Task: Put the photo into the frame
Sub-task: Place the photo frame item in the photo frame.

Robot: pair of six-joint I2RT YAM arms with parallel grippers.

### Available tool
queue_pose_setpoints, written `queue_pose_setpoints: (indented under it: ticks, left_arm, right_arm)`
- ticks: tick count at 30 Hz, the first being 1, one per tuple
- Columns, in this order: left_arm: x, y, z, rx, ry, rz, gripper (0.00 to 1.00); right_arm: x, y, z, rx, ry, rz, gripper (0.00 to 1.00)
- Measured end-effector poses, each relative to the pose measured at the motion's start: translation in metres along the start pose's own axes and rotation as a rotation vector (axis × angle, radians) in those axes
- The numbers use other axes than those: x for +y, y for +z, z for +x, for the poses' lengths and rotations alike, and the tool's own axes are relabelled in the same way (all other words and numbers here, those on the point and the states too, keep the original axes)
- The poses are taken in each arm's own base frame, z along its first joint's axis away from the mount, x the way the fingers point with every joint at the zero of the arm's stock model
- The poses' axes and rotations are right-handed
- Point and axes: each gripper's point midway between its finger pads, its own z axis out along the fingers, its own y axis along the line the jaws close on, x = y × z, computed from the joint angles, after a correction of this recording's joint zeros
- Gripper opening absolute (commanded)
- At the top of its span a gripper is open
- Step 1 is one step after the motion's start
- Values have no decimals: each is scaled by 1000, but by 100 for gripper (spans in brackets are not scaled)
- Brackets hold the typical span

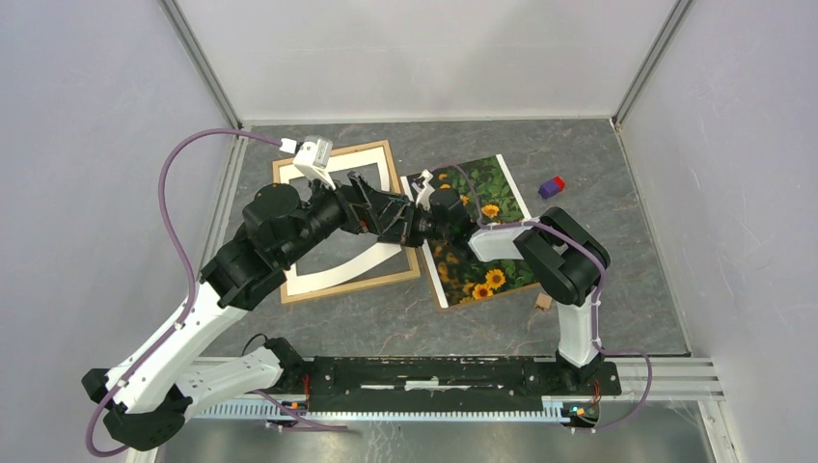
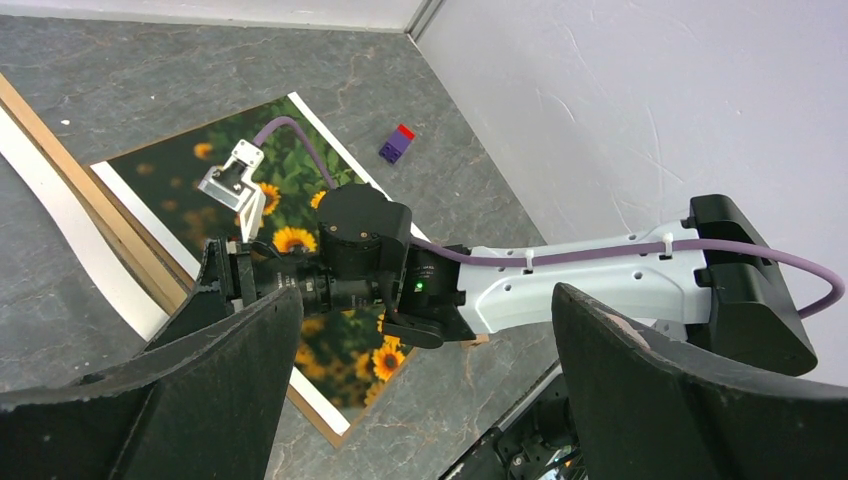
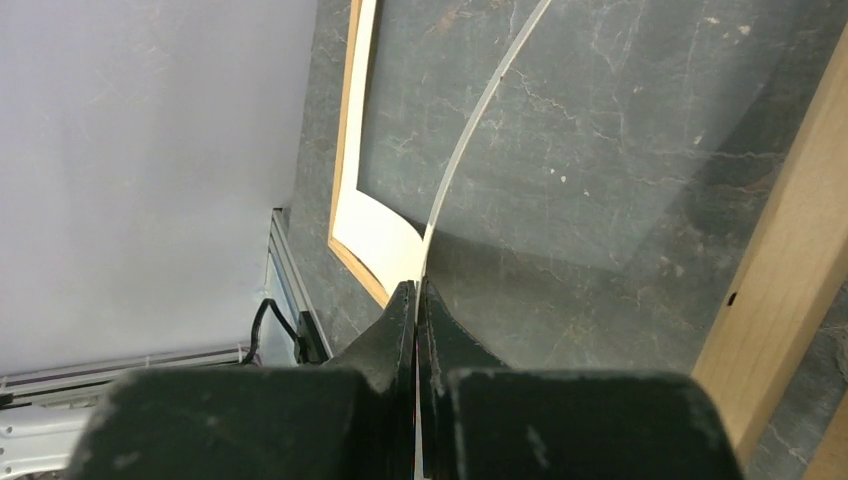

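Observation:
The sunflower photo (image 1: 485, 190) lies flat right of centre on a brown board; it also shows in the left wrist view (image 2: 285, 165). The light wood frame (image 1: 376, 148) lies to its left, open side up, with a white mat (image 1: 338, 275) in it. My right gripper (image 1: 424, 214) is shut on the mat's right edge (image 3: 470, 140), which bows upward off the frame (image 3: 790, 250). My left gripper (image 1: 400, 217) hovers over the frame's right side, open and empty, its fingers (image 2: 200, 390) wide apart above the right arm.
A purple block with a red end (image 1: 552, 186) lies right of the photo, also seen in the left wrist view (image 2: 397, 143). A small wooden block (image 1: 543, 302) lies near the right arm's base. Grey walls enclose the table on three sides.

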Motion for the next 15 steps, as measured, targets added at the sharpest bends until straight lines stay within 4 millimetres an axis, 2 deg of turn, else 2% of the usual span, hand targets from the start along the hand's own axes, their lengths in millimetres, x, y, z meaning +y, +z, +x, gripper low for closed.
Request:
queue_pose_setpoints:
  ticks: [2, 7, 15]
  left_arm:
    - [0, 0, 1, 1, 0, -1, 100]
    - [1, 0, 1, 3, 0, -2, 100]
    - [0, 1, 1, 0, 0, 2, 100]
  right_arm:
    - [-1, 3, 1, 6, -10, 11, 0]
    - [-6, 5, 5, 22, -38, 47, 14]
    - [-34, 0, 15, 88, -97, 190, 46]
